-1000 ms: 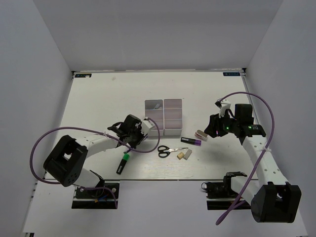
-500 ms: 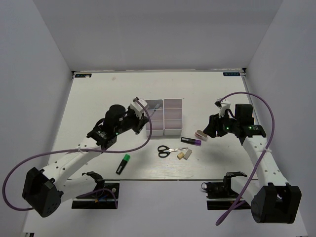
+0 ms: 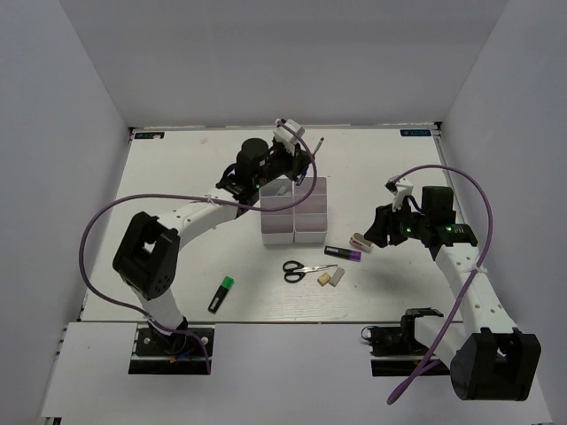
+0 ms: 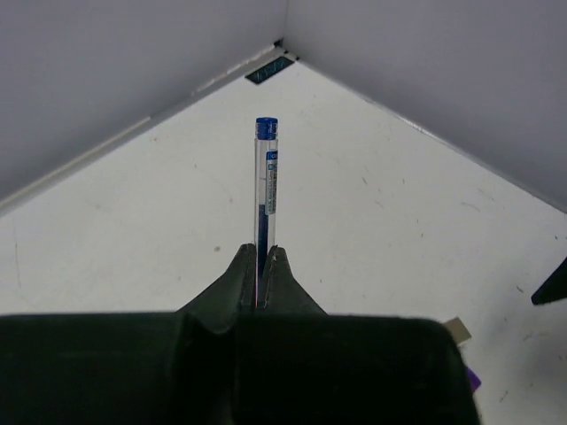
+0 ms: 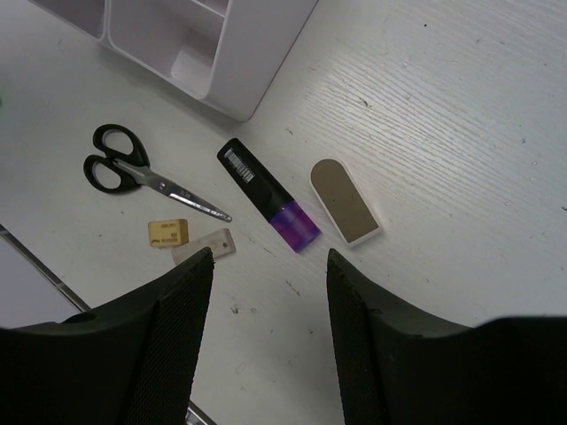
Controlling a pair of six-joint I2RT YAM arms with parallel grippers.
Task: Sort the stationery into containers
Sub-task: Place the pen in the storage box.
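Your left gripper (image 4: 263, 258) is clamped tight on a clear-barrelled pen with a blue cap (image 4: 266, 181). It pinches the pen at one end, so the barrel juts straight out past the fingertips toward the far right corner of the white table (image 3: 168, 186). Seen from overhead, that arm is stretched across the far end of the block of white translucent plastic bins (image 3: 295, 223), with the pen held in the air, clear of the tabletop.

Your right gripper (image 5: 270, 258) hangs with its jaws apart and nothing between them, over the loose pieces lying just off the block's near right corner. Below it lies a black marker with a purple end (image 5: 268, 197). Just beside the marker, on the side away from the bins, is a rounded pinkish-white clip-like piece (image 5: 345, 202); a thin strip of table shows between the two.

To the marker's left lie black-handled steel scissors (image 5: 133, 175), flat on the table, blades together and pointing toward the marker. On the near side of the blades sit a small tan eraser (image 5: 168, 233) and a flat grey eraser (image 5: 205, 245), side by side; you cannot tell whether they touch. A black marker with a green cap (image 3: 221, 294) lies alone near the table's near edge, well apart from the bins and from both grippers.
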